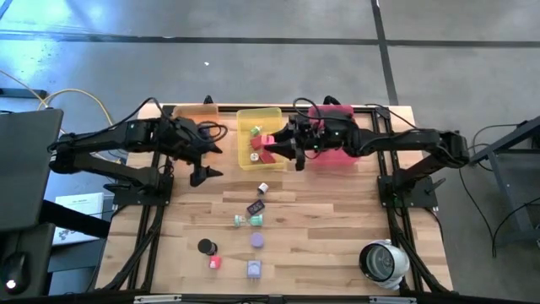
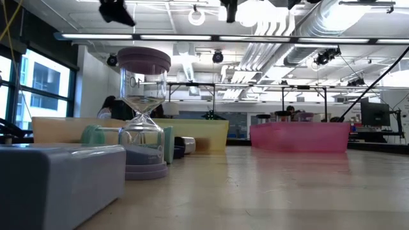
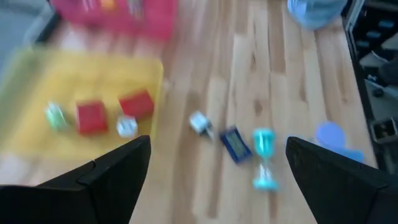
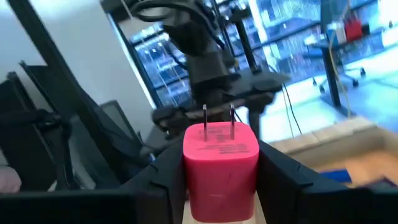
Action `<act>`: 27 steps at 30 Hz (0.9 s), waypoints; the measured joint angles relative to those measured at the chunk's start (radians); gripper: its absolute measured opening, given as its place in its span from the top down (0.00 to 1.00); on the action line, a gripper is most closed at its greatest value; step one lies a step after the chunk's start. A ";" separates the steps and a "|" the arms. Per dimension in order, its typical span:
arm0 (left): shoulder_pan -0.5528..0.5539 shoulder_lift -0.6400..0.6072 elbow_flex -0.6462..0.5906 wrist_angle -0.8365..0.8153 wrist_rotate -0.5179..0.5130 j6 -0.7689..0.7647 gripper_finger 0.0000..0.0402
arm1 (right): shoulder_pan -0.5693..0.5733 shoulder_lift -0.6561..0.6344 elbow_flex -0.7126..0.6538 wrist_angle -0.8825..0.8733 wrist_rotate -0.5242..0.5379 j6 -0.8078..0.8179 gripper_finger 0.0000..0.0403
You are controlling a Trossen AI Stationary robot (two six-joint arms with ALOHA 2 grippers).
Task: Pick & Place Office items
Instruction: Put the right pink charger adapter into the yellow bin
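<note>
High view: straight down over the whole tabletop [image 1: 337, 211]. Low view: at tabletop level, facing across to the yellow tray [image 2: 198, 131] and pink tray [image 2: 300, 136]. Left wrist: angled down, sharing the yellow tray. Right wrist: close behind a pink plug [image 4: 220, 165], facing outward.

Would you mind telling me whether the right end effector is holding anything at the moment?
Yes. The right end effector is shut on a pink plug adapter, prongs pointing away, its fingers flanking both sides, above the yellow tray.
</note>
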State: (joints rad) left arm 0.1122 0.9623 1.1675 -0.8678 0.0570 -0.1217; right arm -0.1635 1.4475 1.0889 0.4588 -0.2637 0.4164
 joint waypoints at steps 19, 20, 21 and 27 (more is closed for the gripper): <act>0.124 0.187 0.000 0.528 0.126 -0.062 0.09 | 0.000 0.000 0.000 0.046 0.055 -0.086 0.66; 0.128 0.208 0.000 0.538 0.156 -0.068 0.09 | 0.000 0.000 0.000 0.045 0.055 -0.095 0.66; 0.129 0.226 0.000 0.545 0.191 -0.070 0.09 | 0.000 0.000 0.000 0.043 0.055 -0.102 0.66; 0.128 0.289 0.000 0.633 0.361 -0.108 0.09 | 0.000 0.000 0.000 0.016 0.063 -0.107 0.66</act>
State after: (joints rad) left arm 0.2399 1.2516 1.1671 -0.2345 0.4185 -0.2296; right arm -0.1638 1.4471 1.0893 0.4752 -0.2005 0.3092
